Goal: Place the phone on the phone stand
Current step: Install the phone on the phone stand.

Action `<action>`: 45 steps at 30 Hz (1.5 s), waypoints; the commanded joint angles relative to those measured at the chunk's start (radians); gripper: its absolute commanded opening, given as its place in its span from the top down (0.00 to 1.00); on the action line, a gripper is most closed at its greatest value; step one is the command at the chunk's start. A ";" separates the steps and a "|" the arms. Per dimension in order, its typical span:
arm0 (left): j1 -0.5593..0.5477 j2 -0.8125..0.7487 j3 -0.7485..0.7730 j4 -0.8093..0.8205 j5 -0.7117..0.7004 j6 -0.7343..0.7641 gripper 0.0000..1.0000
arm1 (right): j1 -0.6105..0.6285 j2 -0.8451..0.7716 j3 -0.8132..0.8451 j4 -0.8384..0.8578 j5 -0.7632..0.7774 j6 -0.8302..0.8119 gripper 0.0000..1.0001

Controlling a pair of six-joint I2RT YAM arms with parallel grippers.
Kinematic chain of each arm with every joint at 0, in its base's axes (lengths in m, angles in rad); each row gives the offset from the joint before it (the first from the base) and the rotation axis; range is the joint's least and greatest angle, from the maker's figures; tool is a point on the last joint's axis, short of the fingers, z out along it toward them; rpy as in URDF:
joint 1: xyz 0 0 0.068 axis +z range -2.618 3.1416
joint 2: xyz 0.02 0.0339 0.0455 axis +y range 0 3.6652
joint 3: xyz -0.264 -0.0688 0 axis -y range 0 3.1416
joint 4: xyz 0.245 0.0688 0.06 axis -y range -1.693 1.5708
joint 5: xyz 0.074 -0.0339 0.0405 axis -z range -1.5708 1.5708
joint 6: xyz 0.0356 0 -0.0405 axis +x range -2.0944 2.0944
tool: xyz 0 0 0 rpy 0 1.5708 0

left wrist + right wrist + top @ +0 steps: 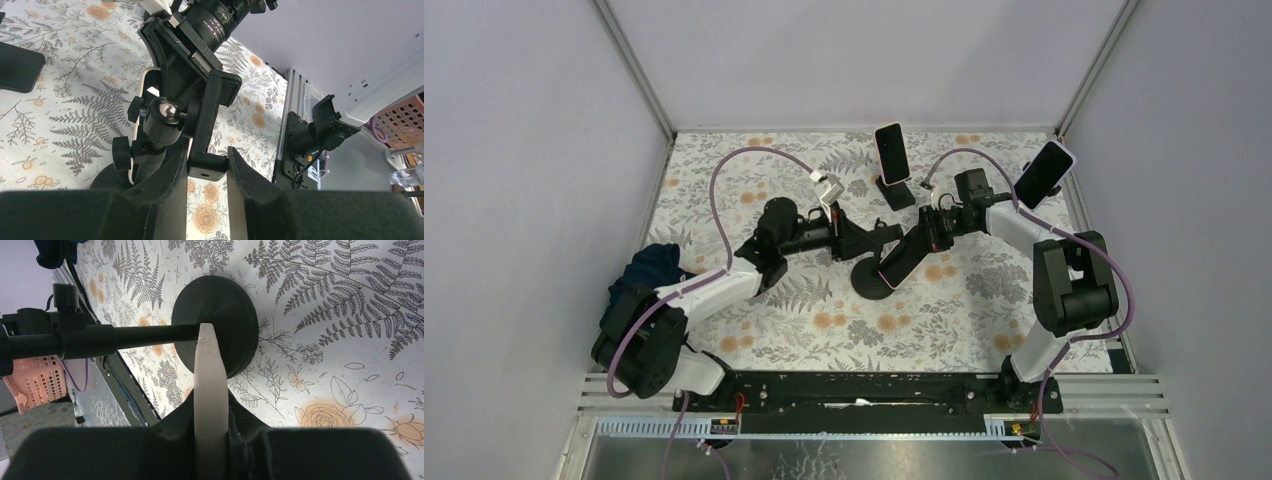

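The right gripper [921, 239] is pinching the phone [901, 260] by its front and back faces, holding it tilted against the phone stand [869, 281] at the middle of the table [944, 325]. The left gripper [207, 172] is reaching in from the left, its fingers closing narrowly on the stand's clamp bracket.

**Inspector:** Overhead view?
**Assessor:** Bright, even, diffuse light from above. Tabletop [944, 320] print is sharp, with only soft, short shadows under the arms [724, 285]. Posts [634, 65] splay outward toward the corners: wide-angle distortion.
**Inspector:** Left wrist?
**Assessor:** Left end effector [207, 162] is near-black and blurred along the bottom edge. One bright highlight on the ball joint [167, 111] of the stand [212, 110]. Background at right is slightly soft.
**Inspector:** Right wrist?
**Assessor:** Phone [210, 370] edge is close to the lens, soft and nearly blown white. Right end effector [212, 415] is underexposed, no detail. Fern print is crisp.
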 commanded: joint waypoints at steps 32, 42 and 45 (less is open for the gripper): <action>0.039 -0.158 0.226 -0.729 -0.077 0.365 0.37 | 0.016 -0.402 0.043 -0.422 -0.007 -0.659 1.00; 0.039 -0.351 0.212 -0.790 -0.064 0.387 0.29 | 0.041 -0.438 0.136 -0.599 -0.078 -0.795 1.00; 0.039 -0.374 0.241 -0.783 -0.010 0.371 0.28 | 0.113 -0.432 0.192 -0.647 -0.072 -0.808 1.00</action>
